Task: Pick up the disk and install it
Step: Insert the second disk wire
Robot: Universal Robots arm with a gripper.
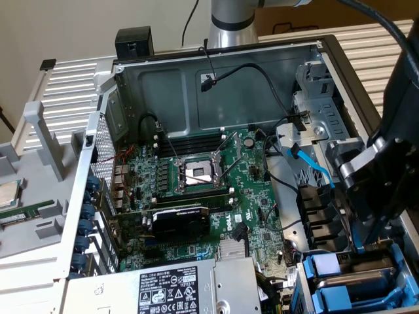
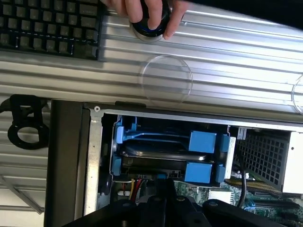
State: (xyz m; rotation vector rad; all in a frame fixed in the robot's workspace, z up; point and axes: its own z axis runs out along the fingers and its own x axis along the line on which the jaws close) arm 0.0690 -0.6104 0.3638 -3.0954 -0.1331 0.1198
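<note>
On a grey ribbed table, blue plastic rails sit inside an open computer case — a black keyboard beside it.

The place looks like a computer repair or robotics lab bench. An opened grey metal desktop computer case fills the exterior view, its green motherboard exposed at centre. In the wrist view's upper left lies a black keyboard, beside a person's hand on a round knob.
</note>
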